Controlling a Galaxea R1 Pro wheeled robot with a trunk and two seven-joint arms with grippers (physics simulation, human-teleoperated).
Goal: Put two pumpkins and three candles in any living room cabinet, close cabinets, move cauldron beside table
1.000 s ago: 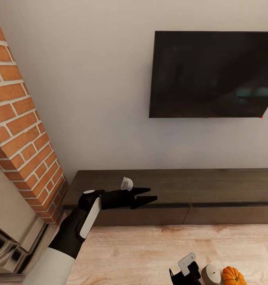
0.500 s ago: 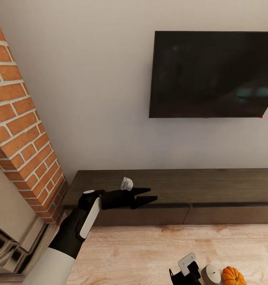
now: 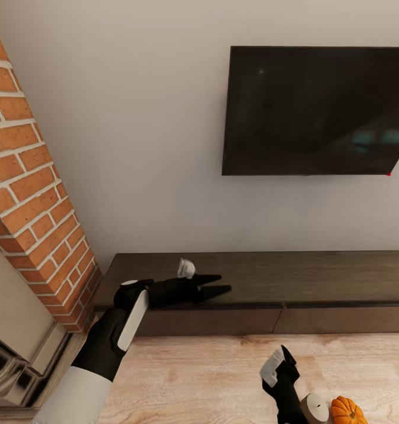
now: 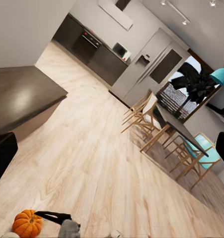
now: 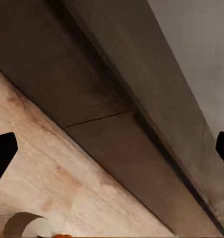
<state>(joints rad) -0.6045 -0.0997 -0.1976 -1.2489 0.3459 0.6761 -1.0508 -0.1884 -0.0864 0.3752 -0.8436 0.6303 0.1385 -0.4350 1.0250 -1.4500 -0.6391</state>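
Observation:
The long dark-brown cabinet (image 3: 317, 282) runs along the wall with its drawer fronts (image 5: 107, 144) flush and shut. My left gripper (image 3: 216, 284) hovers open over the left end of the cabinet's top, with nothing between its fingers. On the wood floor at the bottom right, one grey candle (image 3: 314, 406) stands beside an orange pumpkin (image 3: 348, 410). My right gripper (image 3: 285, 357) is raised just left of the candle, open and empty, pointing toward the cabinet front. In the right wrist view the candle (image 5: 26, 225) sits below the cabinet. The left wrist view catches the pumpkin (image 4: 27, 223).
A black TV (image 3: 317, 112) hangs on the wall above the cabinet. A brick fireplace column (image 3: 28, 194) stands at the left. The left wrist view looks across the wood floor to dining chairs (image 4: 151, 124) and grey kitchen units (image 4: 102, 54).
My right gripper has lifted off the floor area and swung up toward the cabinet. The left gripper edged slightly left and up. Candle and pumpkin stayed put.

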